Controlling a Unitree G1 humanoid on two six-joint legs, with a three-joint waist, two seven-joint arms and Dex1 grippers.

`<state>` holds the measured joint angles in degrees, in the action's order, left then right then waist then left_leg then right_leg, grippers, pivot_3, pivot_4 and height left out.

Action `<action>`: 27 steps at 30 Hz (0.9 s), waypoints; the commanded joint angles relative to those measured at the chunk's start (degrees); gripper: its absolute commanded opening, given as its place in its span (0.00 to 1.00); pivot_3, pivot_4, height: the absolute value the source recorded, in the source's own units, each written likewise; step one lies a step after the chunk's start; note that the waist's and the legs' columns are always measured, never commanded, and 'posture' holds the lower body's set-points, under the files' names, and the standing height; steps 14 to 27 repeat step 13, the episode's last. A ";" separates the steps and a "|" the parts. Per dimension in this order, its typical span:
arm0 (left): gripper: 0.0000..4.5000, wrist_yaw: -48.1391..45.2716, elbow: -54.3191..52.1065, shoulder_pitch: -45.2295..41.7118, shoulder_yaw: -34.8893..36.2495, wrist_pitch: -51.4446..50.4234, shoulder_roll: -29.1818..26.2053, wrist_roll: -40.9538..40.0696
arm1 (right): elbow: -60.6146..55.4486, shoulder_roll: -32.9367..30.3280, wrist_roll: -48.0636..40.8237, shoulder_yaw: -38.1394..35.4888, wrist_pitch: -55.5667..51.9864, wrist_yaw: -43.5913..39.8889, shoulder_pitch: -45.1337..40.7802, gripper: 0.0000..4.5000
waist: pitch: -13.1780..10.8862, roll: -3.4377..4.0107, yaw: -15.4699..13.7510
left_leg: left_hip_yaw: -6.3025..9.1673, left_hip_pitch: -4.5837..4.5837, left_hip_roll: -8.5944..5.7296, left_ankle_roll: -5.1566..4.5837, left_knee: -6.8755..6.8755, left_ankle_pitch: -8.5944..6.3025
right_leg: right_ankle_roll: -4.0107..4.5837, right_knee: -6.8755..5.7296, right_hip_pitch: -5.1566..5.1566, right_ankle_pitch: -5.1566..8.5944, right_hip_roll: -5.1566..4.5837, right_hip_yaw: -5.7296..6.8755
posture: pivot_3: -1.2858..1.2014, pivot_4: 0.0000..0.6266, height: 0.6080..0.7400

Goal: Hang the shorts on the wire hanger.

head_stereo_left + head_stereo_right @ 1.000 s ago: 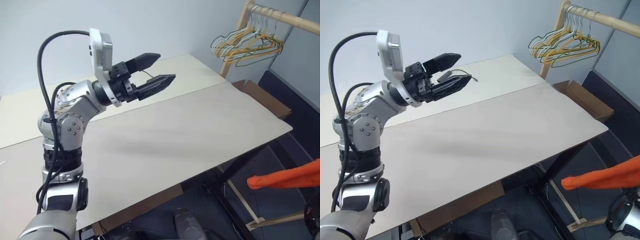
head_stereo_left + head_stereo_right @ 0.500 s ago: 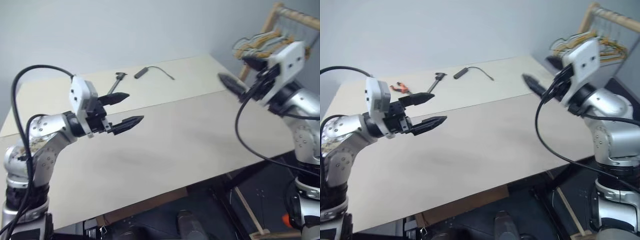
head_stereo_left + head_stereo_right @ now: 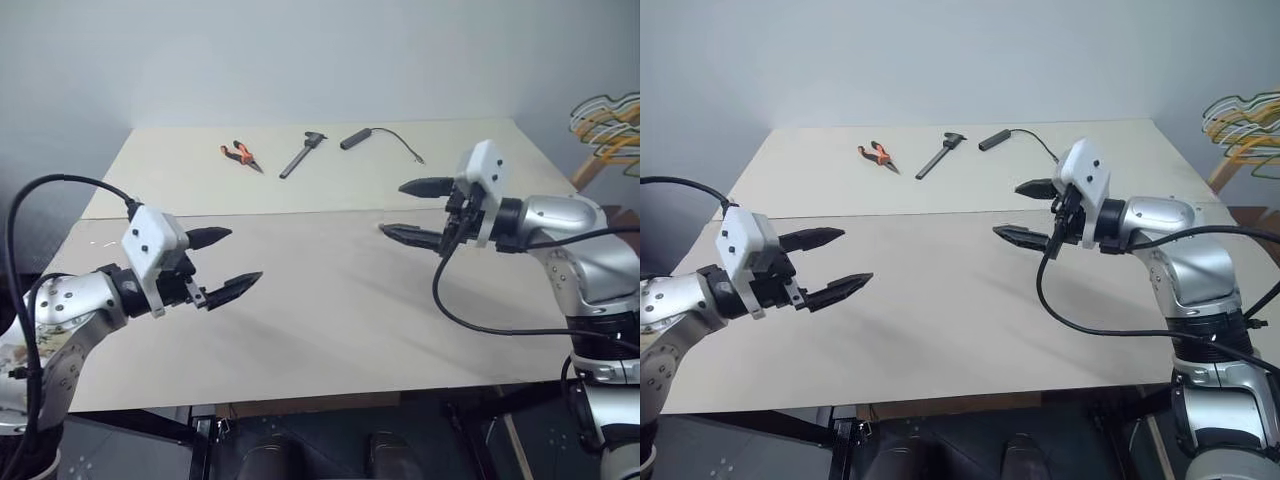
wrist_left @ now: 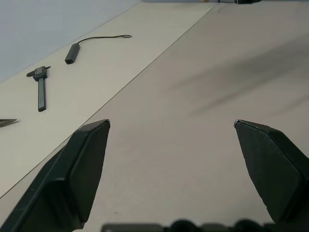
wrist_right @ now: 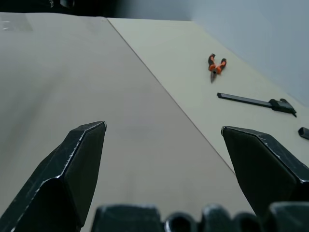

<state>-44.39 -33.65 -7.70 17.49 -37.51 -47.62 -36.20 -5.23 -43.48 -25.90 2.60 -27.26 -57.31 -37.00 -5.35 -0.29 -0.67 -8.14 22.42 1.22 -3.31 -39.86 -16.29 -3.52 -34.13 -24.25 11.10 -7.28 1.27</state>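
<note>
The left gripper (image 3: 228,261) hangs above the near left part of the pale tabletop (image 3: 320,310), fingers spread wide with nothing between them. At the far edge lie orange-handled pliers (image 3: 239,154), a dark caliper (image 3: 301,156) and a black adapter with a thin cable (image 3: 375,137). The right gripper (image 3: 410,211), also wide and holding nothing, hangs above the tabletop's right half. Bunched hangers (image 3: 610,122) show at the right edge.
</note>
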 commanded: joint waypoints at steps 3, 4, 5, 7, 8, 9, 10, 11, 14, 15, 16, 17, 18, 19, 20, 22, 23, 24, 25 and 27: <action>1.00 1.21 -3.14 0.94 2.88 -0.57 -0.82 -1.44 | -4.22 -1.35 0.51 -0.88 1.41 -2.61 3.01 0.99 | 0.00 0.00 -0.03 | 0.06 0.00 -0.01 0.04 0.01 0.03 | 0.05 -0.04 0.00 -0.03 0.01 0.02 | 0.55 0.11 1.00; 1.00 1.37 -3.34 1.09 2.94 -0.76 -0.83 -1.65 | -4.54 -1.32 0.56 -1.01 1.42 -2.72 3.44 0.99 | -0.01 -0.01 -0.04 | 0.09 0.00 -0.01 0.05 0.01 0.04 | 0.08 -0.04 0.00 -0.05 0.00 0.03 | 0.55 0.11 1.00; 1.00 1.52 -3.45 1.19 2.99 -0.95 -0.86 -1.88 | -4.83 -1.26 0.58 -1.12 1.37 -2.79 3.76 0.99 | -0.01 -0.01 -0.04 | 0.13 -0.01 -0.01 0.07 0.00 0.05 | 0.10 -0.04 0.02 -0.06 0.02 0.05 | 0.56 0.11 1.00; 1.00 1.80 -3.61 1.29 3.09 -1.27 -1.02 -2.33 | -5.26 -1.15 0.48 -1.31 1.12 -2.81 4.11 0.99 | -0.01 -0.02 -0.04 | 0.18 -0.02 0.00 0.10 -0.01 0.07 | 0.13 -0.06 0.03 -0.09 0.02 0.04 | 0.56 0.11 1.00; 1.00 1.89 -3.62 1.21 3.14 -1.43 -1.12 -2.49 | -5.39 -1.15 0.48 -1.34 1.12 -2.88 4.18 0.99 | -0.01 -0.02 -0.04 | 0.20 -0.04 0.00 0.11 -0.01 0.09 | 0.14 -0.07 0.04 -0.09 0.04 0.04 | 0.56 0.11 1.00; 1.00 1.97 -3.61 1.13 3.18 -1.58 -1.21 -2.63 | -5.50 -1.13 0.48 -1.36 1.07 -2.88 4.23 0.99 | -0.02 -0.03 -0.04 | 0.23 -0.06 0.03 0.13 -0.02 0.10 | 0.16 -0.08 0.06 -0.11 0.07 0.04 | 0.56 0.11 1.00; 1.00 2.04 -3.60 1.07 3.21 -1.68 -1.28 -2.76 | -5.56 -1.12 0.50 -1.38 1.04 -2.88 4.26 0.99 | -0.02 -0.04 -0.04 | 0.24 -0.07 0.06 0.15 -0.03 0.12 | 0.19 -0.08 0.06 -0.12 0.11 0.04 | 0.56 0.11 1.00; 1.00 2.16 -3.45 0.88 3.22 -1.83 -1.31 -2.97 | -5.56 -1.11 0.47 -1.42 0.98 -2.89 4.24 0.99 | -0.02 -0.04 -0.04 | 0.25 -0.07 0.08 0.17 -0.03 0.13 | 0.19 -0.08 0.07 -0.13 0.14 0.04 | 0.55 0.12 1.00; 1.00 2.23 -3.16 0.65 3.34 -2.00 -1.31 -3.43 | -5.65 -1.16 0.45 -1.51 0.96 -2.91 4.32 0.99 | -0.02 -0.04 -0.04 | 0.26 -0.07 0.13 0.19 -0.04 0.15 | 0.23 -0.08 0.06 -0.15 0.20 0.03 | 0.55 0.12 1.00; 1.00 2.23 -3.16 0.65 3.34 -2.00 -1.31 -3.43 | -5.65 -1.16 0.45 -1.51 0.96 -2.91 4.32 0.99 | -0.02 -0.04 -0.04 | 0.26 -0.07 0.13 0.19 -0.04 0.15 | 0.23 -0.08 0.06 -0.15 0.20 0.03 | 0.55 0.12 1.00; 1.00 2.23 -3.16 0.65 3.34 -2.00 -1.31 -3.43 | -5.65 -1.16 0.45 -1.51 0.96 -2.91 4.32 0.99 | -0.02 -0.04 -0.04 | 0.26 -0.07 0.13 0.19 -0.04 0.15 | 0.23 -0.08 0.06 -0.15 0.20 0.03 | 0.55 0.12 1.00; 1.00 2.23 -3.16 0.65 3.34 -2.00 -1.31 -3.43 | -5.65 -1.16 0.45 -1.51 0.96 -2.91 4.32 0.99 | -0.02 -0.04 -0.04 | 0.26 -0.07 0.13 0.19 -0.04 0.15 | 0.23 -0.08 0.06 -0.15 0.20 0.03 | 0.55 0.12 1.00; 1.00 2.23 -3.16 0.65 3.34 -2.00 -1.31 -3.43 | -5.65 -1.16 0.45 -1.51 0.96 -2.91 4.32 0.99 | -0.02 -0.04 -0.04 | 0.26 -0.07 0.13 0.19 -0.04 0.15 | 0.23 -0.08 0.06 -0.15 0.20 0.03 | 0.55 0.12 1.00; 1.00 2.23 -3.16 0.65 3.34 -2.00 -1.31 -3.43 | -5.65 -1.16 0.45 -1.51 0.96 -2.91 4.32 0.99 | -0.02 -0.04 -0.04 | 0.26 -0.07 0.13 0.19 -0.04 0.15 | 0.23 -0.08 0.06 -0.15 0.20 0.03 | 0.55 0.12 1.00; 1.00 2.23 -3.16 0.65 3.34 -2.00 -1.31 -3.43 | -5.65 -1.16 0.45 -1.51 0.96 -2.91 4.32 0.99 | -0.02 -0.04 -0.04 | 0.26 -0.07 0.13 0.19 -0.04 0.15 | 0.23 -0.08 0.06 -0.15 0.20 0.03 | 0.55 0.12 1.00; 1.00 2.23 -3.16 0.65 3.34 -2.00 -1.31 -3.43 | -5.65 -1.16 0.45 -1.51 0.96 -2.91 4.32 0.99 | -0.02 -0.04 -0.04 | 0.26 -0.07 0.13 0.19 -0.04 0.15 | 0.23 -0.08 0.06 -0.15 0.20 0.03 | 0.55 0.12 1.00; 1.00 2.23 -3.16 0.65 3.34 -2.00 -1.31 -3.43 | -5.65 -1.16 0.45 -1.51 0.96 -2.91 4.32 0.99 | -0.02 -0.04 -0.04 | 0.26 -0.07 0.13 0.19 -0.04 0.15 | 0.23 -0.08 0.06 -0.15 0.20 0.03 | 0.55 0.12 1.00; 1.00 2.23 -3.16 0.65 3.34 -2.00 -1.31 -3.43 | -5.65 -1.16 0.45 -1.51 0.96 -2.91 4.32 0.99 | -0.02 -0.04 -0.04 | 0.26 -0.07 0.13 0.19 -0.04 0.15 | 0.23 -0.08 0.06 -0.15 0.20 0.03 | 0.55 0.12 1.00; 1.00 2.23 -3.16 0.65 3.34 -2.00 -1.31 -3.43 | -5.65 -1.16 0.45 -1.51 0.96 -2.91 4.32 0.99 | -0.02 -0.04 -0.04 | 0.26 -0.07 0.13 0.19 -0.04 0.15 | 0.23 -0.08 0.06 -0.15 0.20 0.03 | 0.55 0.12 1.00; 1.00 2.23 -3.16 0.65 3.34 -2.00 -1.31 -3.43 | -5.65 -1.16 0.45 -1.51 0.96 -2.91 4.32 0.99 | -0.02 -0.04 -0.04 | 0.26 -0.07 0.13 0.19 -0.04 0.15 | 0.23 -0.08 0.06 -0.15 0.20 0.03 | 0.55 0.12 1.00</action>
